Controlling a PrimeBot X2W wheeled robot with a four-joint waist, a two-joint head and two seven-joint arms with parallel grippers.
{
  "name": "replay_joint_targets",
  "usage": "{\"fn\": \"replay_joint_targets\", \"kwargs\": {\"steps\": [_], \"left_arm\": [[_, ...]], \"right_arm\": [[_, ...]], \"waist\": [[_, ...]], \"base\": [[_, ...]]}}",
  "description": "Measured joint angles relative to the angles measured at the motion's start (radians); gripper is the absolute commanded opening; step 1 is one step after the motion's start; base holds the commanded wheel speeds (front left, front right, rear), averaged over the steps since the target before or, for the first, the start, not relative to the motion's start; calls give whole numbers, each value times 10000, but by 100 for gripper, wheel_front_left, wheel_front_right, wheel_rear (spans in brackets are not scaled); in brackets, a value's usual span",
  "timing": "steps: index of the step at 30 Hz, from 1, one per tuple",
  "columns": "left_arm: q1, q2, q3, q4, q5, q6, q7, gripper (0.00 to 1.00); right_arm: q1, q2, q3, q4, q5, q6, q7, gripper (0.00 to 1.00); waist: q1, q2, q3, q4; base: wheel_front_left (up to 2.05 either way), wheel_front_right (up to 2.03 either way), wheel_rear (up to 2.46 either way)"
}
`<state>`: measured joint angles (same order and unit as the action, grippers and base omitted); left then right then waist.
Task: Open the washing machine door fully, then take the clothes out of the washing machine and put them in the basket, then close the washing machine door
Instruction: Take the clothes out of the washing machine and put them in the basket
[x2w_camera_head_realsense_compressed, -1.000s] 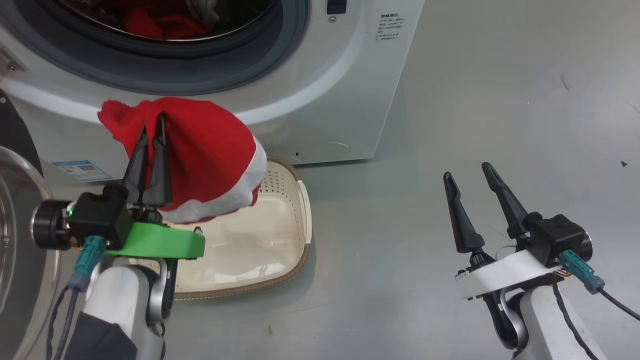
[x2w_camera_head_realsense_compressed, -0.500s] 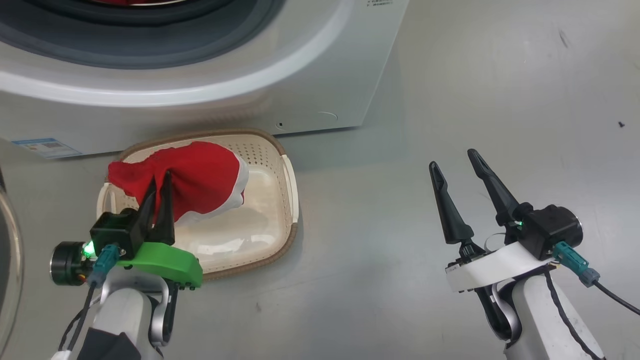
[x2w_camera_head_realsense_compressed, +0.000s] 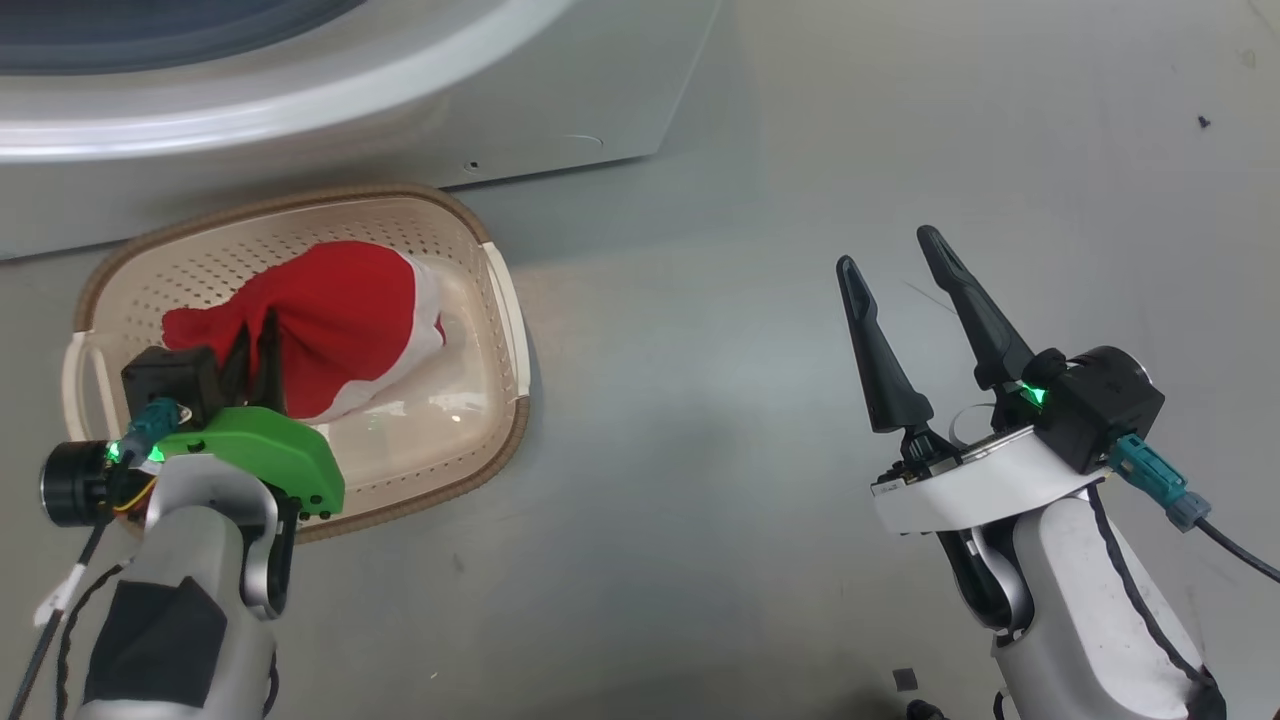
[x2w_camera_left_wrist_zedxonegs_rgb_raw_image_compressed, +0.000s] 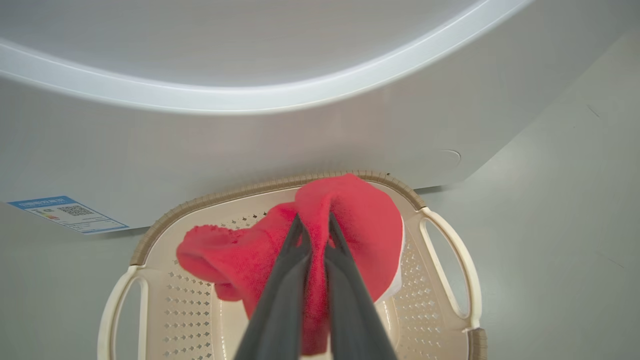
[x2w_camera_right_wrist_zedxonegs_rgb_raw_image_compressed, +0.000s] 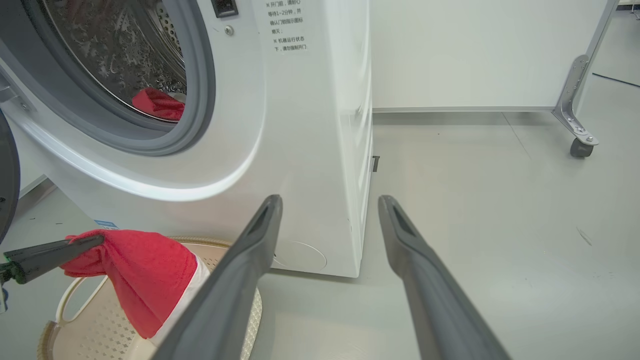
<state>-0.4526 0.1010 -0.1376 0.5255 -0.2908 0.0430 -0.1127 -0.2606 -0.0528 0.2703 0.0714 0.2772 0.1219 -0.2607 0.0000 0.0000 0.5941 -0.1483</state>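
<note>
My left gripper is shut on a red garment with a white band, one of the clothes. It holds it above the cream basket, and the cloth hangs down toward the basket floor. In the left wrist view the gripper pinches the garment over the basket. My right gripper stands open over bare floor to the right. The washing machine is just behind the basket, with more red clothes in its drum. The washing machine door shows as a dark edge at the far left.
The basket sits on the grey floor against the washer's front, below a small blue label. A metal frame leg on a castor stands by the white wall at the far right. Open floor lies between the basket and my right gripper.
The head camera has tilted down, so the washer has slid up the picture. My left gripper has lowered the red garment from in front of the washer toward the basket. The right gripper stays open.
</note>
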Motion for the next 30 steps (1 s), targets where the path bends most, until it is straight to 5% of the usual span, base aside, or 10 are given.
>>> {"fn": "replay_joint_targets", "kwargs": {"steps": [20,21,24,25,30], "left_arm": [[-1295,59,368,2834,-598,-316,420,0],[-1368,58,366,2894,-598,-322,405,7],[-1600,56,370,3118,-598,-403,276,92],[-1641,50,359,3191,-598,-403,211,100],[-1766,-6,337,3415,-594,-412,-247,100]], "right_arm": [[-547,8,109,-61,380,0,0,100],[-590,8,109,-54,380,0,0,100],[-644,12,94,-8,380,0,0,100],[-647,12,84,19,380,0,0,100],[-653,13,13,98,362,0,0,100]], "waist": [[0,0,1222,-730],[0,0,1227,-725],[0,0,1216,-701],[0,0,1193,-689],[0,0,1023,-602]], "base": [[0,0,0],[0,0,0],[0,0,0],[0,0,0],[0,0,0]]}}
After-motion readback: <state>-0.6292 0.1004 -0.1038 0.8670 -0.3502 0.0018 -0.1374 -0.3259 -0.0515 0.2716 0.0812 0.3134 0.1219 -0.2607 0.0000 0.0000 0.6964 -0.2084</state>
